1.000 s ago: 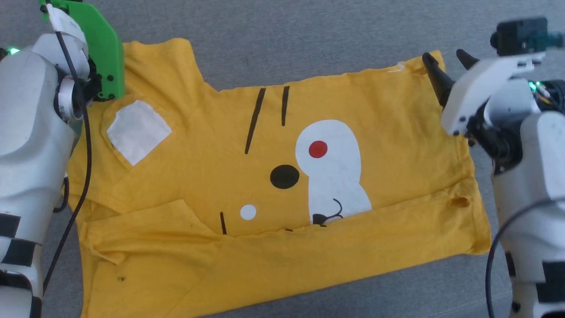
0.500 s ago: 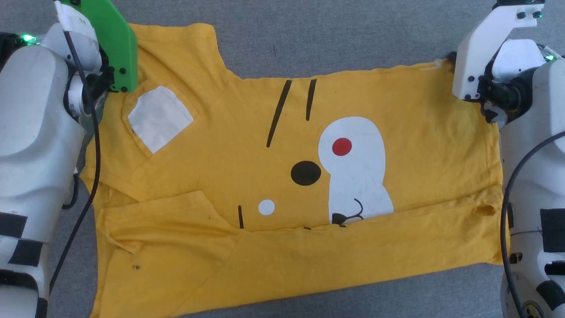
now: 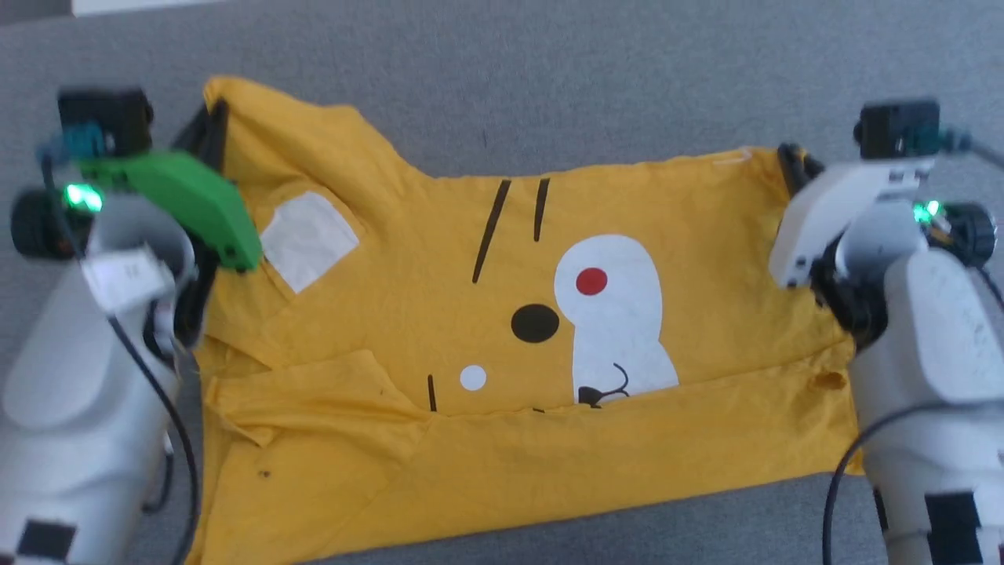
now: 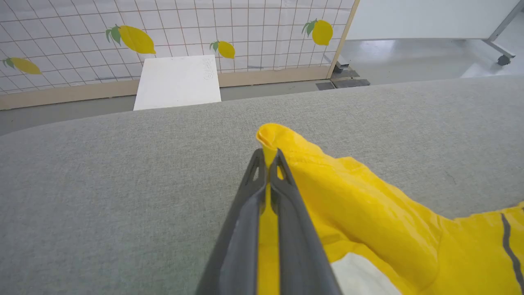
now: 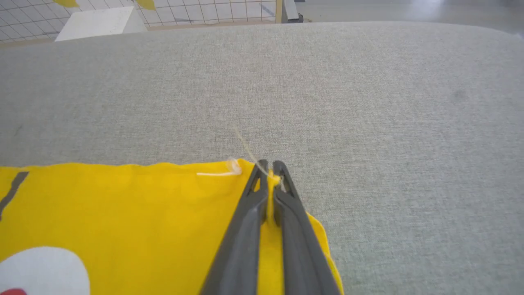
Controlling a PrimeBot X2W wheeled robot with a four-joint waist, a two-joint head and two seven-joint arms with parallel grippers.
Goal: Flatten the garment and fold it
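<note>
The garment [image 3: 439,329], a mustard-yellow T-shirt, lies printed side up on the grey surface. Its near edge is folded over the lower part of the cartoon face. My left gripper [image 3: 213,125] is shut on the far left corner of the garment [image 4: 368,213], and yellow cloth bunches past the fingertips [image 4: 278,157]. My right gripper [image 3: 792,161] is shut on the far right corner of the garment [image 5: 123,205]; a pinch of cloth shows between its fingertips [image 5: 280,168], with a loose white thread [image 5: 221,172] beside them.
The grey padded surface [image 3: 549,94] stretches well beyond the shirt on the far side. Past its far edge stand a tiled wall with lemon prints [image 4: 135,39], a white board [image 4: 178,82] leaning on it, and bare floor [image 4: 409,57].
The right gripper's fingers, open beside the far right corner a second ago, have shut on it. The left gripper has stayed shut on its corner. The head camera has shifted.
</note>
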